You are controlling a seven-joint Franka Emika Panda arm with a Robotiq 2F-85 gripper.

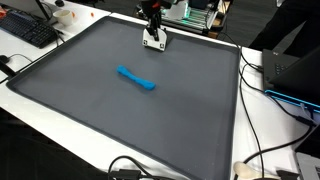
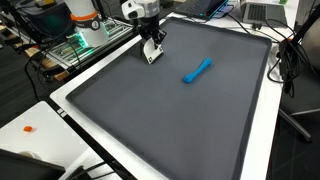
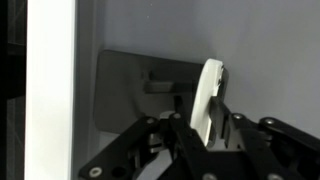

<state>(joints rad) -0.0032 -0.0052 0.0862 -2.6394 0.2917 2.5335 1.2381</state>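
pointing down at mat [image 1: 100, 110] edge, tool [image 1: 154, 38] closing around white block [image 3: 208, 95]

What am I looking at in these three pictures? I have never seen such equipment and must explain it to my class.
This is a robot arm ending in a two-fingered claw. Two pictures come from cameras outside the robot, looking at the same table from different places. The third comes from a camera on the wrist, looking along the claw. On the white table lies a dark grey mat, and on it a blue stick-shaped object. Near the mat's edge, a small white piece sits between the claw's fingers. Whether they grip it firmly cannot be told.
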